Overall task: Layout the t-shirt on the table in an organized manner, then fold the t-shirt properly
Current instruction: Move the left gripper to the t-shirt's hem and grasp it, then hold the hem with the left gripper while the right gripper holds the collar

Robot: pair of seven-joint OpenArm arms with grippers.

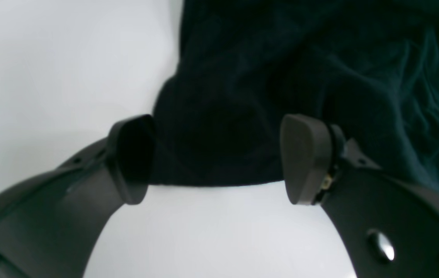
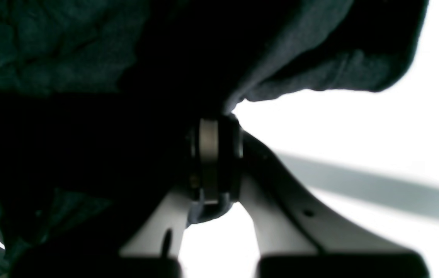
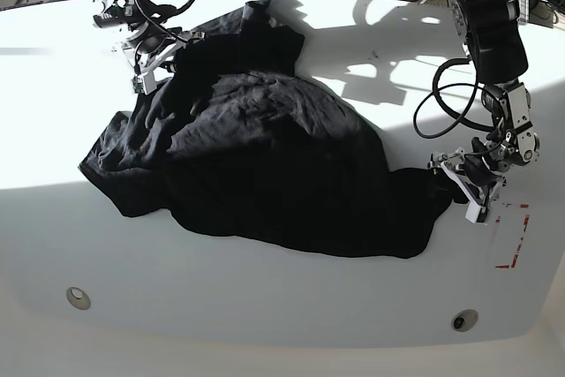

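The black t-shirt (image 3: 265, 156) lies bunched and wrinkled across the middle of the white table (image 3: 265, 315). My left gripper (image 1: 219, 158) is open at the shirt's right edge, low over the table. A corner of the t-shirt (image 1: 242, 96) sits between its two pads (image 1: 306, 158), neither clearly pressing it. In the base view this left gripper (image 3: 463, 187) is beside the cloth's right tip. My right gripper (image 2: 211, 162) is shut on a fold of the t-shirt (image 2: 68, 58), which drapes over its left finger. That right gripper (image 3: 146, 72) holds the cloth at the shirt's far left.
A red dashed rectangle mark (image 3: 512, 236) lies just right of my left gripper. Two round metal discs (image 3: 78, 297) (image 3: 463, 320) sit near the front edge. Cables (image 3: 450, 103) loop off the left arm, and more clutter lies beyond the table's back edge.
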